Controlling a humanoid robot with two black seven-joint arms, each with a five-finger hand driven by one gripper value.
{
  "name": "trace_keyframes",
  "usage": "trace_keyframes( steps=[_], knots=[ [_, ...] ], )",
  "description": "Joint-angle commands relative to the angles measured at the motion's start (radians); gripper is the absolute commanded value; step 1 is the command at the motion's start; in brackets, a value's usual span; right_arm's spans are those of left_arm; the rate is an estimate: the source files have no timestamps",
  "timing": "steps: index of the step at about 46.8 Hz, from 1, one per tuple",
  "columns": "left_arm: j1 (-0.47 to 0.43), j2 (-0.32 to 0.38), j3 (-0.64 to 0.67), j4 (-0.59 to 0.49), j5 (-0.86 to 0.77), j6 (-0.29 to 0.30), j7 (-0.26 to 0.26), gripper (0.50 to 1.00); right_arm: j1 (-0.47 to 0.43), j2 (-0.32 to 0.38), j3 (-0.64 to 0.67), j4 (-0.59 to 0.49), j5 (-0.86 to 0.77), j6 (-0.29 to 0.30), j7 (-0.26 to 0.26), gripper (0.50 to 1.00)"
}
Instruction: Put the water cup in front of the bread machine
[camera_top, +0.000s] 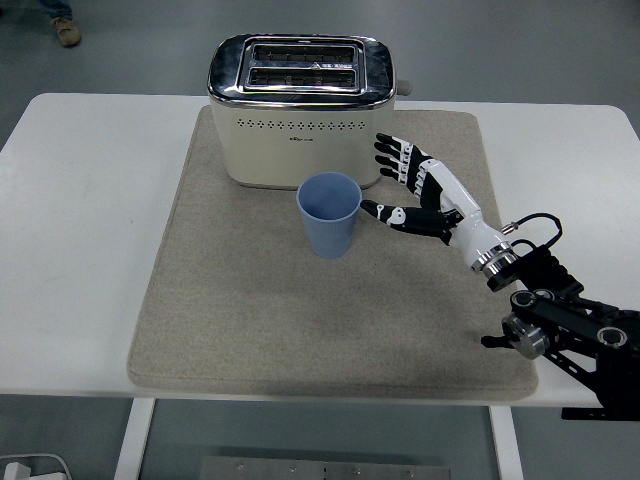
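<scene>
A blue water cup (330, 214) stands upright on the beige mat (260, 300), just in front of the cream and chrome bread machine (300, 108). My right hand (392, 180) is open, fingers spread, a short way to the right of the cup and not touching it. Its arm comes in from the lower right. The left arm is out of view.
The mat lies on a white table (90, 230). The bread machine's lever knob (403, 87) sticks out on its right side. A person's shoe (66, 32) shows on the floor at the top left.
</scene>
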Motion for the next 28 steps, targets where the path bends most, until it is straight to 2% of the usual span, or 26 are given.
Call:
trace_keyframes(
  steps=[1,10,16,22,28],
  knots=[
    [0.000,0.000,0.000,0.001,0.000,0.000,0.000,1.000,-0.005,-0.020,0.000,0.001,-0.003,0.000,0.000,0.911],
    [0.000,0.000,0.000,0.001,0.000,0.000,0.000,1.000,-0.005,-0.103,0.020,-0.006,0.003,0.010,0.000,0.911],
    [0.000,0.000,0.000,0.001,0.000,0.000,0.000,1.000,0.004,-0.129,0.023,-0.028,0.009,0.020,-0.001,0.911],
    [0.000,0.000,0.000,-0.001,0.000,0.000,0.000,1.000,0.015,-0.125,0.060,-0.106,0.050,0.034,-0.015,0.911],
    [0.000,0.000,0.000,0.001,0.000,0.000,0.000,1.000,0.055,-0.106,0.103,-0.235,0.146,0.102,-0.032,0.911]
  ],
)
